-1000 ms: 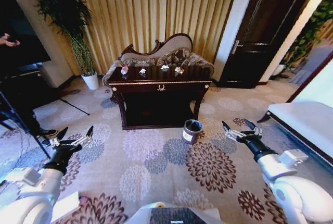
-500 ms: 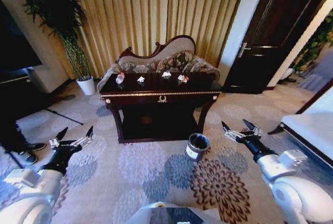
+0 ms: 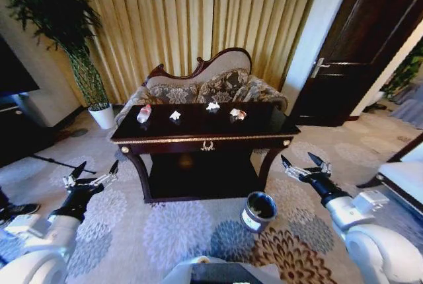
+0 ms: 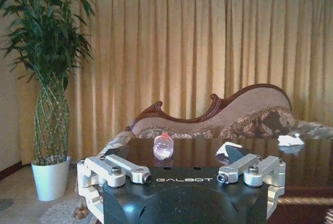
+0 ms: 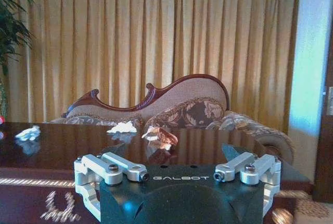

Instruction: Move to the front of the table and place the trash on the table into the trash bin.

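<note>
Roll up close to the table (image 3: 206, 140), square on, bin (image 3: 258, 210) kept clear. Both grippers, left (image 3: 93, 172) and right (image 3: 303, 164), spread wide, holding nothing, bottle (image 3: 143, 113) waiting.

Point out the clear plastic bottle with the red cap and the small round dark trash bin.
Clear plastic bottle with red cap (image 3: 143, 113), head view, on its body.
Small round dark trash bin (image 3: 251, 220), head view, on its side wall.
</note>
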`<state>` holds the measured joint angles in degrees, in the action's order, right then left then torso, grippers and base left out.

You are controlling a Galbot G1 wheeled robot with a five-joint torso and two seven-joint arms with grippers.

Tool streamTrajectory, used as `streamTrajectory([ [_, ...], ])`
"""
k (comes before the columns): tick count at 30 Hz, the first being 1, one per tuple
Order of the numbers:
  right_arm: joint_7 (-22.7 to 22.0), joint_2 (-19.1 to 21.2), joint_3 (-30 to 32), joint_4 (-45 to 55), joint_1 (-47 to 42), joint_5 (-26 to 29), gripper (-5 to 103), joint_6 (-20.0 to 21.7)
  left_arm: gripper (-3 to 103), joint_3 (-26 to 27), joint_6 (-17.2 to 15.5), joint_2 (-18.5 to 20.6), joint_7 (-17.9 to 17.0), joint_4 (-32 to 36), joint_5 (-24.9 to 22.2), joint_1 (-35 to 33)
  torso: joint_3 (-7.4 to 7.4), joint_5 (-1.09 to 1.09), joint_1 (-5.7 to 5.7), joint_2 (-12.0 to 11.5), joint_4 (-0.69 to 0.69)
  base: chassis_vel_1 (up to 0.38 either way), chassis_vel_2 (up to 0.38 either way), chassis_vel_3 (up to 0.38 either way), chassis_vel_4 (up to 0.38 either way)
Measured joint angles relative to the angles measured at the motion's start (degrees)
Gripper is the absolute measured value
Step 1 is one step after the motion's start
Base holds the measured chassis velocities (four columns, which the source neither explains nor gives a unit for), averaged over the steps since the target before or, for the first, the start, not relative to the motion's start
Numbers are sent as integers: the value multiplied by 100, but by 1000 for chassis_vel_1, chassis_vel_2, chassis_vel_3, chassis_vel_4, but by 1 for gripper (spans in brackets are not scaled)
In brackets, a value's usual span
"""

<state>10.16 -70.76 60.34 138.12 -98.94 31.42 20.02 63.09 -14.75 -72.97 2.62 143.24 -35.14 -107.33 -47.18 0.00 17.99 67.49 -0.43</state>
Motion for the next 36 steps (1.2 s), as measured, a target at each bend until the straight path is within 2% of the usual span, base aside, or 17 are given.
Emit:
streamTrajectory([
  [11, -86, 64, -67, -15, 49, 73, 100, 5, 100, -3, 3, -10, -2, 0, -26, 5, -3, 0, 11, -4, 0, -322, 314, 324, -309],
  [16, -417, 254, -188, -26, 235, 255, 100, 278, 100, -10, 10, -44, -2, 0, -92, 1, -2, -1, 7, -4, 0, -66, 57, 59, -38],
  [20, -1064, 759, -415, -145, 706, 782, 100, 819, 100, 0, -4, -113, -4, 0, -130, -20, 5, 0, -9, 6, -2, 58, -40, -32, 43],
  [21, -1064, 759, -415, -145, 706, 782, 100, 819, 100, 0, -4, -113, -4, 0, -130, -20, 5, 0, -9, 6, -2, 81, -63, -13, 73],
  [24, -1346, 1272, -563, -527, 1204, 1119, 100, 1090, 100, 17, -21, -163, -5, 1, -125, -62, 3, 0, -9, 5, 1, 51, -51, -62, 75],
  [26, -1429, 1579, -678, -886, 1532, 1317, 100, 1165, 100, 19, -24, -209, -7, 1, -71, -98, 0, 1, -4, 2, 1, 0, 0, 0, 0],
  [27, -1429, 1579, -678, -886, 1532, 1317, 100, 1165, 100, 19, -24, -209, -7, 1, -71, -98, 0, 1, -4, 2, 1, 0, 0, 0, 0],
  [31, -1596, 2047, -1096, -1448, 2167, 1630, 100, 1235, 100, -19, -48, -287, -13, 1, 61, -147, -3, 1, 6, -2, 1, 0, 0, 0, 0],
  [36, -1806, 2192, -1718, -1784, 2787, 1773, 100, 1358, 100, -93, -97, -393, -30, 1, 244, -157, 0, 0, 0, 0, 0, 0, 0, 0, 0],
])
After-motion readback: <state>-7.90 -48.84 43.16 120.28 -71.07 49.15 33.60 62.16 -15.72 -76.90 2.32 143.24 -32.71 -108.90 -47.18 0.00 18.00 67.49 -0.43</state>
